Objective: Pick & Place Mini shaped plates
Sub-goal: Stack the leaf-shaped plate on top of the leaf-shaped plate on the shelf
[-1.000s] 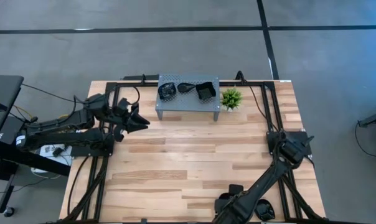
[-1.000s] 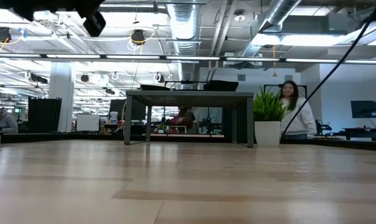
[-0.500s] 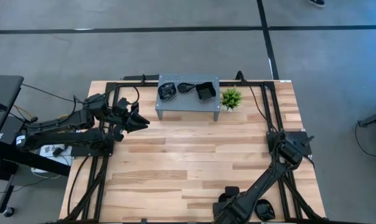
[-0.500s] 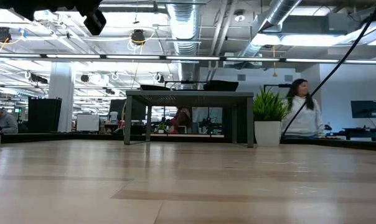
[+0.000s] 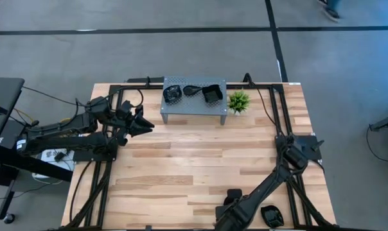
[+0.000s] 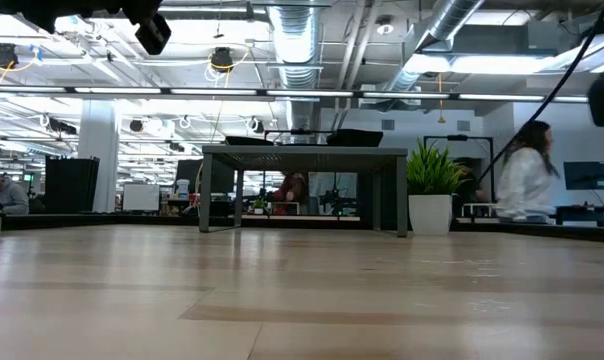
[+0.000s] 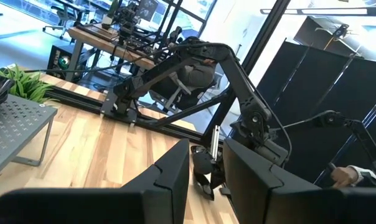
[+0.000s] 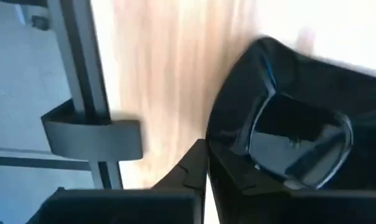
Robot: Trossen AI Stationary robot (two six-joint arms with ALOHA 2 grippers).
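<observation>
Three mini shaped plates, glossy black, lie on top of the grey perforated stand point(image 5: 194, 101): a round one point(image 5: 172, 94), a leaf one point(image 5: 193, 90) and a square one point(image 5: 212, 94). My right gripper point(image 8: 205, 186) points down at the table's near edge point(image 5: 236, 205), shut at another black plate point(image 8: 287, 134) lying on the wood. A black plate point(image 5: 271, 216) shows beside that arm; I cannot tell if it is the same one. My left gripper point(image 7: 206, 180) hangs open and level at the table's left point(image 5: 144, 122), holding nothing. My right gripper comes from above, pointing down, onto the plate's rim point(image 8: 220, 163). One finger point(image 8: 187, 174) stands against the rim's outer side. The other finger cannot be told from the black plate. The plate lies on the table.
A small green plant point(image 5: 238, 101) stands right of the stand. Black frame rails point(image 5: 279, 122) run along the table's sides and far edge. Bare wood fills the middle point(image 5: 200, 160). Beyond the table a person point(image 6: 527, 185) walks in the room.
My right hand has sunk a little and shifted toward the table's left, with a slight roll of the wrist. More of the plate beside that arm now shows. The person beyond the table has walked toward the right.
</observation>
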